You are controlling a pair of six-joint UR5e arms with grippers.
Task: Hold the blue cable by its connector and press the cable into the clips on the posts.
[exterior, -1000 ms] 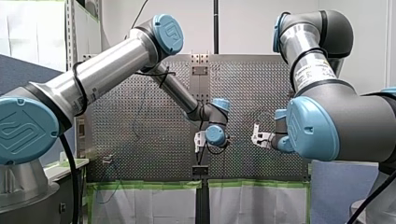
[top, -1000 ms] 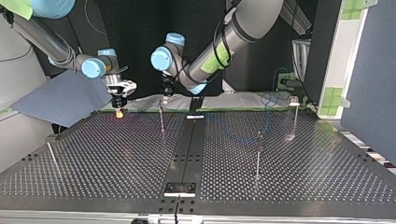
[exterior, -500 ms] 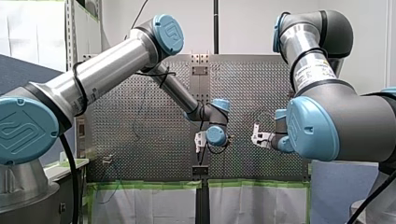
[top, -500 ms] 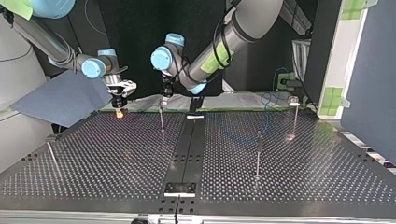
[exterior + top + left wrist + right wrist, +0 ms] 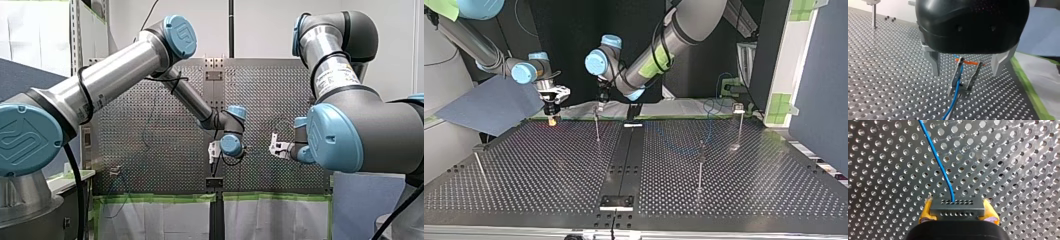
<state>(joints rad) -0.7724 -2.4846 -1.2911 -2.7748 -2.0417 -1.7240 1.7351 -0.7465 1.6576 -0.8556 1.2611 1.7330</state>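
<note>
The connector [image 5: 957, 207] is clamped between the yellow pads [image 5: 926, 212] of the right gripper [image 5: 958, 212], the blue cable [image 5: 956, 90] is seen lying in the clip [image 5: 973, 76] straddled by the wide-open left gripper [image 5: 966, 73], and other clips are probably left

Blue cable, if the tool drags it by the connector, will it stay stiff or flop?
Probably floppy: the blue cable is thin and curves away from the connector. Likely light too, so it should trail wherever my right tool leads.
</note>
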